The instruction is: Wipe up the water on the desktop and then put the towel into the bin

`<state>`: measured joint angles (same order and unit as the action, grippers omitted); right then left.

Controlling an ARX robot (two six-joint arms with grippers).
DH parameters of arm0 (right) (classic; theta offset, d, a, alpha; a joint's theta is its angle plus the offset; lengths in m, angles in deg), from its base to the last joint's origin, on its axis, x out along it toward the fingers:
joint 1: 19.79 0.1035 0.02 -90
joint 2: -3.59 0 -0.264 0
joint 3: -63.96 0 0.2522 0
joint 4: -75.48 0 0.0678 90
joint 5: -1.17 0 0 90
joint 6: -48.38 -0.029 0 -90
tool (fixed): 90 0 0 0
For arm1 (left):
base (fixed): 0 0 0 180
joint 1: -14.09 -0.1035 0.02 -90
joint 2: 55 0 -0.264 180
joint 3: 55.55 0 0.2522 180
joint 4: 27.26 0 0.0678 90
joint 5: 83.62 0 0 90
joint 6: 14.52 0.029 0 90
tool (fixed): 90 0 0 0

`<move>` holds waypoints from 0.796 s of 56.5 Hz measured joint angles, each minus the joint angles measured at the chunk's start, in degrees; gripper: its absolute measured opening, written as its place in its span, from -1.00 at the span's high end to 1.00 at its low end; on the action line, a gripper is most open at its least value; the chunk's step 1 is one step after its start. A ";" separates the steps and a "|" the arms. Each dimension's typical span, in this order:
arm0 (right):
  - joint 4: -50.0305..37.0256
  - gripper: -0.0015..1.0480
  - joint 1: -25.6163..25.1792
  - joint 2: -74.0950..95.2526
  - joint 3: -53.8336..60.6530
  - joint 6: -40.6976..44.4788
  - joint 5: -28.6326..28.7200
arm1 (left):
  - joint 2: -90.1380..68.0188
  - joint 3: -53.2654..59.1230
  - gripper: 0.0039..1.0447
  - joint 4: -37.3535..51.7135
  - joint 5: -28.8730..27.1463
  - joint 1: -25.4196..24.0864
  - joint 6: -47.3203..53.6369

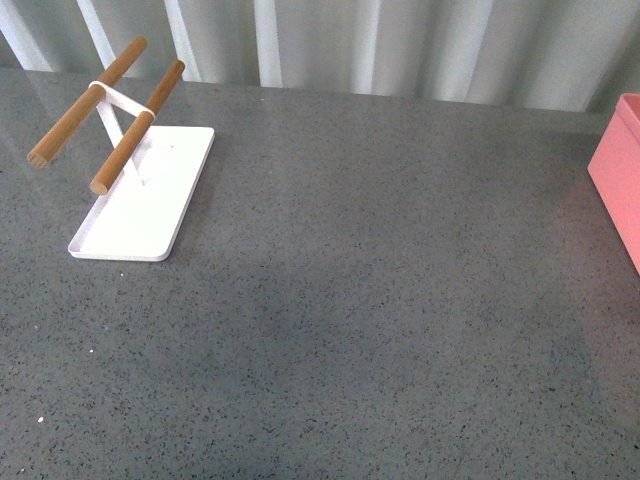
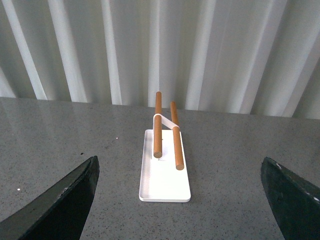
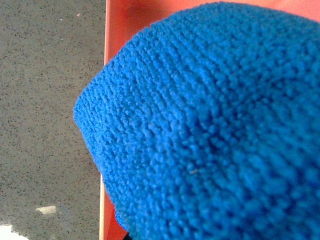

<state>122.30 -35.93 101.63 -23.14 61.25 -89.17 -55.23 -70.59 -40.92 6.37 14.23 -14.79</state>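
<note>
The bright blue towel (image 3: pixel 210 130) fills most of the right wrist view, bunched close to the camera and hiding my right gripper's fingers, which are shut on it. Behind the towel shows the salmon-pink bin (image 3: pixel 122 30), with its wall edge running beside the speckled dark grey desktop (image 3: pixel 45 100). In the front view only a corner of the bin (image 1: pixel 618 175) shows at the right edge, and neither arm appears there. My left gripper (image 2: pixel 180 200) hangs open above the desktop (image 2: pixel 225 165), its dark fingers (image 2: pixel 60 205) wide apart and holding nothing.
A flat white tray (image 1: pixel 140 195) carrying two wooden rods (image 1: pixel 135 125) on a white stand sits at the desktop's far left. It lies straight ahead in the left wrist view as the tray (image 2: pixel 165 180). White pleated curtains (image 1: pixel 380 45) close off the back.
</note>
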 joint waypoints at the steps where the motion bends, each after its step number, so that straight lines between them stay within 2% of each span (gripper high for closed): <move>1: 0.00 0.90 -0.07 0.00 0.00 0.04 0.00 | 0.00 0.00 -0.88 0.00 0.02 0.00 0.00; 20: 0.00 0.90 -1.97 -0.11 0.00 1.20 0.52 | 0.02 0.00 -0.88 -0.02 0.00 0.00 -0.02; 23: 0.00 0.85 -2.12 -0.26 0.00 1.44 0.61 | 0.00 0.00 -0.88 0.00 0.00 0.00 -0.02; 25: 0.00 0.68 -2.21 -0.50 0.00 1.46 0.63 | 0.00 0.00 -0.88 0.00 0.00 0.00 0.00; 28: 0.00 0.54 -2.23 -0.59 0.00 1.46 0.63 | 0.00 0.00 -0.88 -0.02 0.00 0.00 0.00; 45: 0.00 -0.61 -2.25 -0.66 0.00 1.51 0.81 | 0.02 0.00 -0.88 -0.02 0.00 0.00 -0.02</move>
<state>122.30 -38.18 100.98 -23.14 62.75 -88.36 -55.21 -70.59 -40.94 6.37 14.23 -14.81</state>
